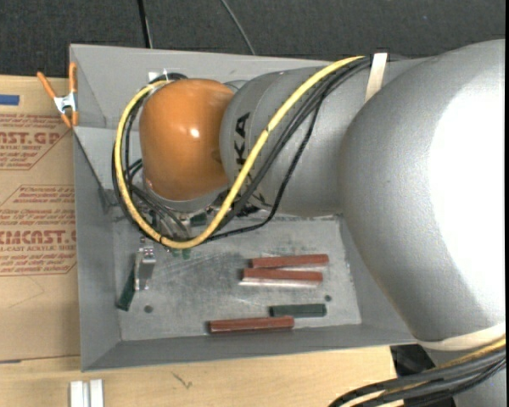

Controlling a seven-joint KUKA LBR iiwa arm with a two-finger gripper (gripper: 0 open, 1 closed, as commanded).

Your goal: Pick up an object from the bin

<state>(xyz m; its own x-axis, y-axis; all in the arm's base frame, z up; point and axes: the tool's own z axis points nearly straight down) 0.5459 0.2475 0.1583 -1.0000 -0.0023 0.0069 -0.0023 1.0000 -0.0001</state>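
My gripper (145, 265) hangs under the orange wrist cover at the left side of the bin floor, its metal tip low over the floor. A short dark green stick (125, 294) lies tilted just below and left of that tip, by the bin's left wall; whether they touch I cannot tell. To the right lie two red-brown sticks (287, 262) side by side, with a pale stick (276, 283) along their near side.
Another dark green stick (298, 310) and a long red-brown stick (250, 325) lie near the bin's front wall. The arm covers the bin's back and right. Yellow and black cables loop round the wrist.
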